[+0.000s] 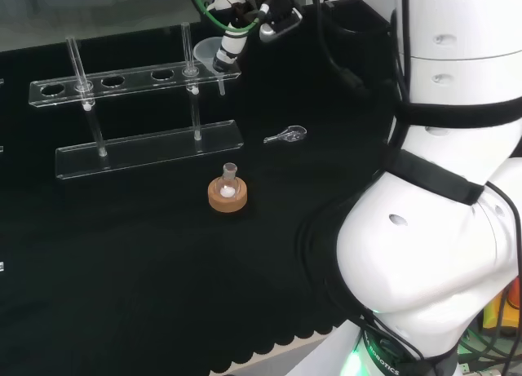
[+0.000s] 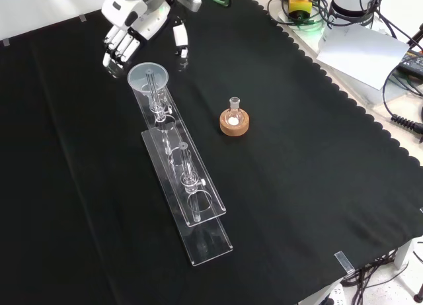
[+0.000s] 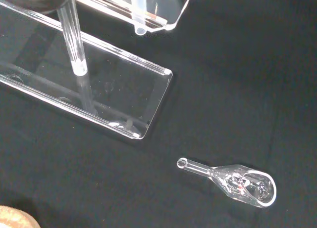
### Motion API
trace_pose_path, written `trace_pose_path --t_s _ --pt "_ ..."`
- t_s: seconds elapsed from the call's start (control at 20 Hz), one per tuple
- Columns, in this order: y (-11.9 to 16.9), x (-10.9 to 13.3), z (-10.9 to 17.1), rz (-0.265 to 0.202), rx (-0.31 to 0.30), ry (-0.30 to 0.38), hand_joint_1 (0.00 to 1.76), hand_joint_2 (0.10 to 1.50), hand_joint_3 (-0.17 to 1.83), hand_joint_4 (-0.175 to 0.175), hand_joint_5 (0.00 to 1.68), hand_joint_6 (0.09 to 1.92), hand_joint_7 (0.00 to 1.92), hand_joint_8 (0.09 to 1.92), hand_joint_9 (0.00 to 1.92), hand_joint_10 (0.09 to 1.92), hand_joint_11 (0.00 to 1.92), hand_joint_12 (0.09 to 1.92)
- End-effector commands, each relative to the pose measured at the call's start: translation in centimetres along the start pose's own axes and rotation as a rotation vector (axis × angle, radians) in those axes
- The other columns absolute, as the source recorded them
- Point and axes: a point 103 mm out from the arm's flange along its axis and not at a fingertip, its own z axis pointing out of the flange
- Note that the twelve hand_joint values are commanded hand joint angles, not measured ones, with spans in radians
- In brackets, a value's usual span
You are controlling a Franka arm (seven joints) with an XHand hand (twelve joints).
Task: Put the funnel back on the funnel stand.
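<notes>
Head view: funnel (image 1: pixel 210 51) seated in the end hole of the clear funnel stand (image 1: pixel 122 81), hand (image 1: pixel 230 46) just beside it; front view: fingers (image 2: pixel 119 48) straight and relaxed, holding nothing, just behind the funnel's rim; wrist view: glass scoop (image 3: pixel 237 181) on the cloth near the stand's base.

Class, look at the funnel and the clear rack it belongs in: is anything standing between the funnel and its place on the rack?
Nothing visible does. The funnel already sits in the end hole of the funnel stand, stem hanging through. The hand is just behind it, fingers relaxed.
</notes>
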Motion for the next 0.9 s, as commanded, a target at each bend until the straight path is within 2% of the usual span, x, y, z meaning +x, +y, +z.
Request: trace_pose_path --t_s 0.05,0.15,0.3,0.4,0.55,0.9 --pt "-5.6 0.5 -0.6 0.011 -0.156 0.017 0.64 0.67 0.27 -0.051 0.04 0.09 0.01 0.09 0.00 0.56 0.00 1.39" --pt "-7.6 0.6 -0.6 0.028 -0.194 0.029 0.63 0.69 0.24 -0.054 0.10 0.09 0.04 0.09 0.02 0.70 0.00 1.42" --pt "-10.3 0.8 -0.4 0.055 -0.239 0.055 0.63 0.72 0.24 -0.057 0.16 0.09 0.12 0.09 0.11 0.76 0.00 1.47" --pt "-12.0 1.0 -0.1 0.080 -0.257 0.061 0.64 0.74 0.25 -0.060 0.21 0.09 0.12 0.26 0.18 0.74 0.03 1.48" --pt "-14.4 1.3 0.6 0.117 -0.261 0.070 0.64 0.75 0.28 -0.062 0.25 0.09 0.07 0.53 0.24 0.73 0.05 1.47" --pt "-17.9 1.6 2.1 0.186 -0.262 0.094 0.66 0.78 0.31 -0.065 0.29 0.09 0.11 0.65 0.30 0.73 0.09 1.47"
